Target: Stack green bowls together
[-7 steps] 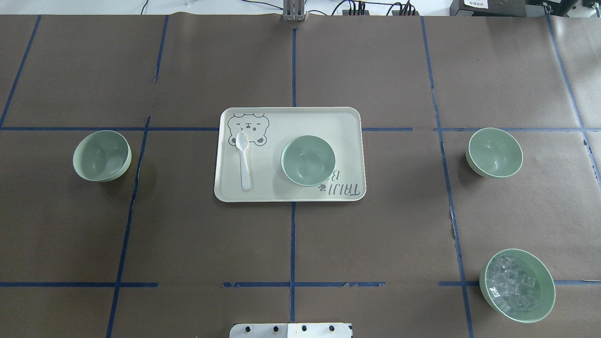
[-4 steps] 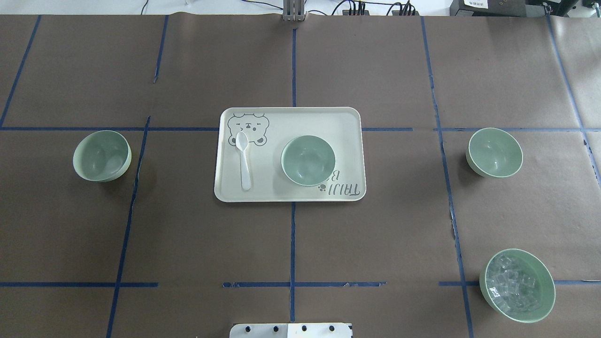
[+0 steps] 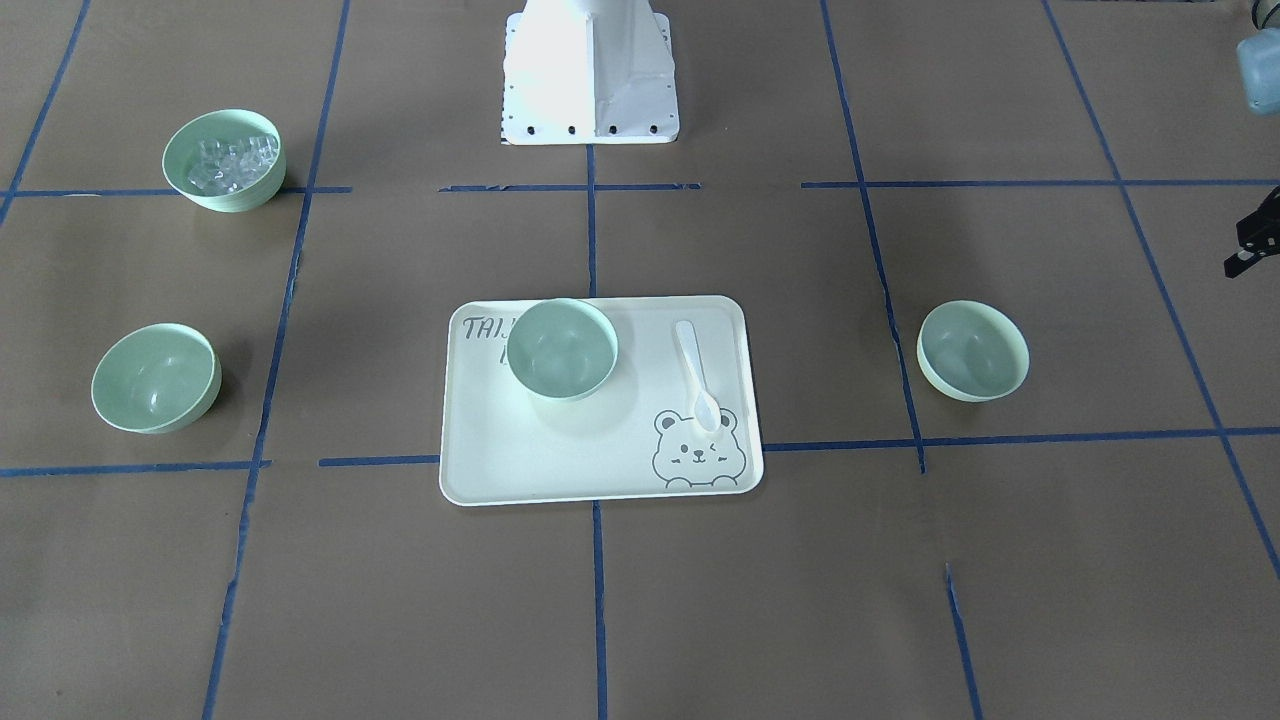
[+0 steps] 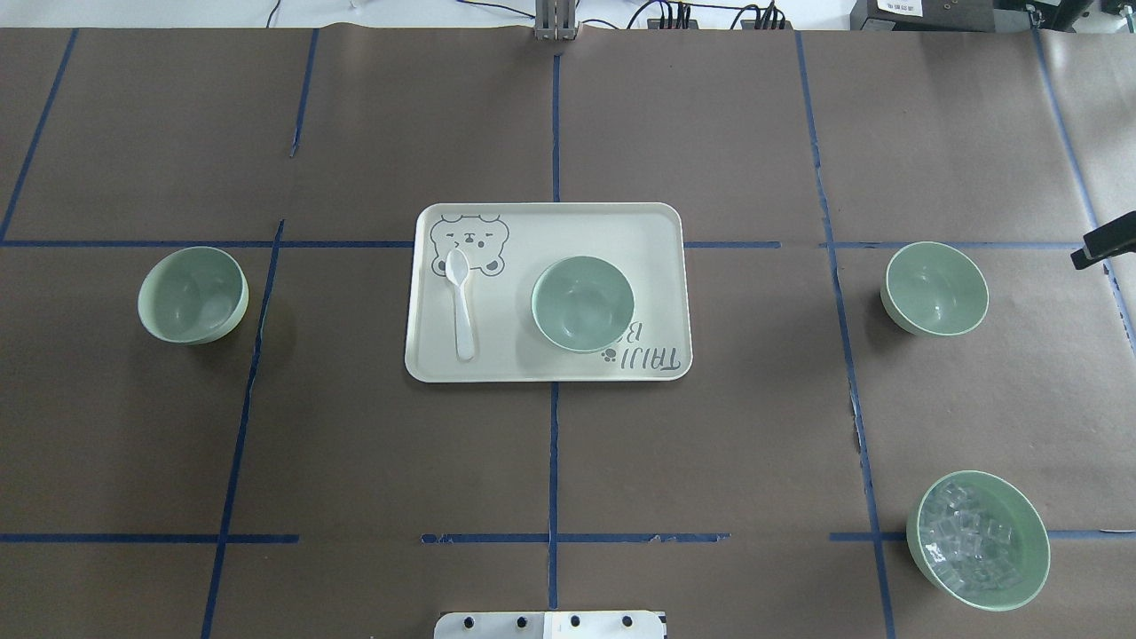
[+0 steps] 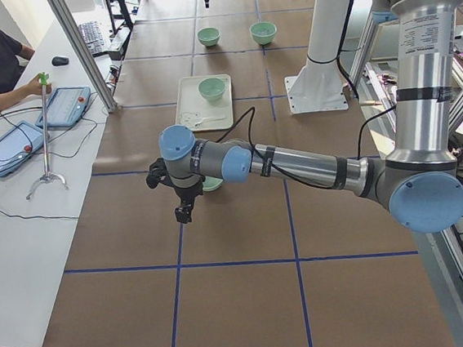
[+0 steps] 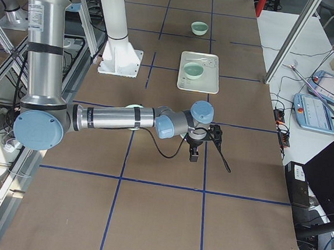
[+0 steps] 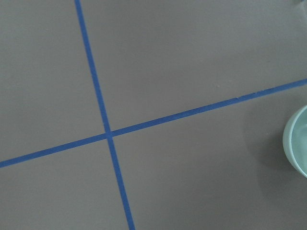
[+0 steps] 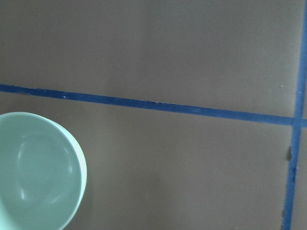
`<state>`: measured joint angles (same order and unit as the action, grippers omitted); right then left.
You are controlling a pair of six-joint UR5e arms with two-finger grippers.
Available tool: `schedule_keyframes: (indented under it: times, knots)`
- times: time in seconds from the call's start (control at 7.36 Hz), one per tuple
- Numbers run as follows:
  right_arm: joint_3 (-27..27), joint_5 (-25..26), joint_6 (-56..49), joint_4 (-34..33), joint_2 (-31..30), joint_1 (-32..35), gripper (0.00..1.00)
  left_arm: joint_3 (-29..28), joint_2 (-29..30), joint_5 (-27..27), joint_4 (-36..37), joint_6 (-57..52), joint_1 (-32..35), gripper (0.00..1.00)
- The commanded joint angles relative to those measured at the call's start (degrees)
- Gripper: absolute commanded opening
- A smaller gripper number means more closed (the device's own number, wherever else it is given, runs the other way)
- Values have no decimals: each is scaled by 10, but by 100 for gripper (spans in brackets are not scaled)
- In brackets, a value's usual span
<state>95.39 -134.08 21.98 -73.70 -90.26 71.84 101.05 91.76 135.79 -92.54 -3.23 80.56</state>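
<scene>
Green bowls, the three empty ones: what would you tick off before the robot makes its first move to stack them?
1. Three bowls upright and apart: ok. The tray bowl sits on the tray; the left bowl and right bowl stand outside it.
2. Insides empty: ok.
3. Ice bowl away from them: ok.
4. Spoon not touching the tray bowl: ok, it lies beside it.
5. Hands above a bowl: not ok. The left hand and right hand hang off to the side of their nearest bowls.
6. Hands open: cannot tell.
</scene>
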Motion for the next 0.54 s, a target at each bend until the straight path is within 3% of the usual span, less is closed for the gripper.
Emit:
schedule_keyframes:
  times: [0.0, 0.27, 0.41]
  knots:
    - [-6, 32, 185, 85, 22, -83, 100, 2, 0, 0, -6, 1, -6, 100]
    - [-24, 78, 249, 85, 37, -123, 81, 4, 0, -2, -5, 1, -7, 100]
    - [-34, 80, 247, 86, 39, -123, 78, 5, 0, -2, -5, 1, -7, 100]
